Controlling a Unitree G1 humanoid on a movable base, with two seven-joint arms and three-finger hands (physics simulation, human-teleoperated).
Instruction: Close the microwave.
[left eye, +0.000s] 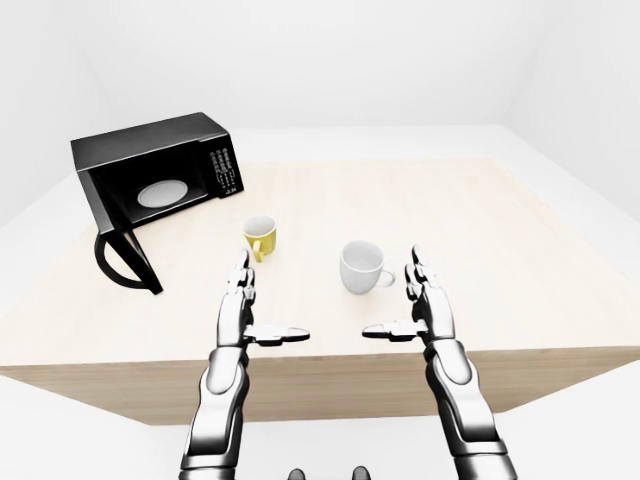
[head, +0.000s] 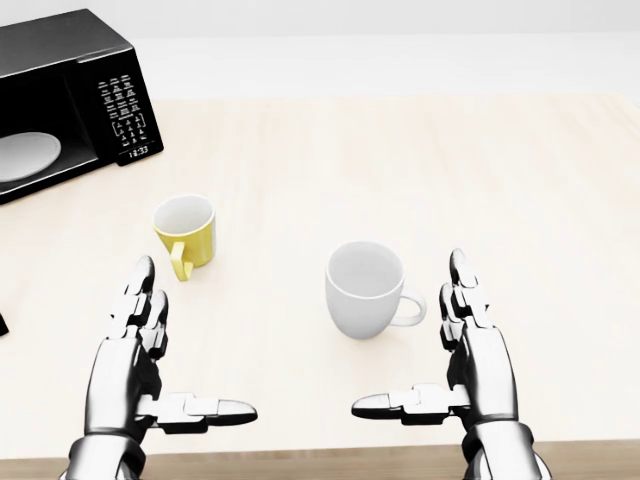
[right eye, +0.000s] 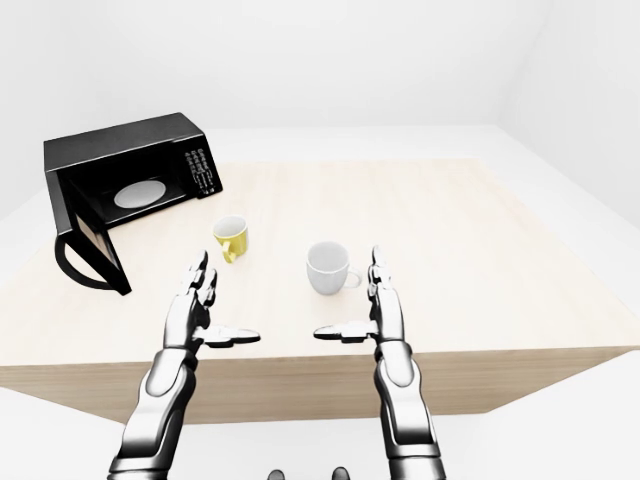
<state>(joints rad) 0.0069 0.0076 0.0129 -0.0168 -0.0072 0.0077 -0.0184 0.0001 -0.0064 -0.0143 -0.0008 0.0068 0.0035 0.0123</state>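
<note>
My left hand (head: 135, 365) and right hand (head: 470, 365) hover empty, fingers spread; the black box-shaped microwave (left eye: 155, 175) gapes open, upper left.

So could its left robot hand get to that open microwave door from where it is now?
Probably yes. The left robot hand is open and empty, and the bare table lies between it and the door, which swings out at the left. The yellow mug stands to the right of that path.
</note>
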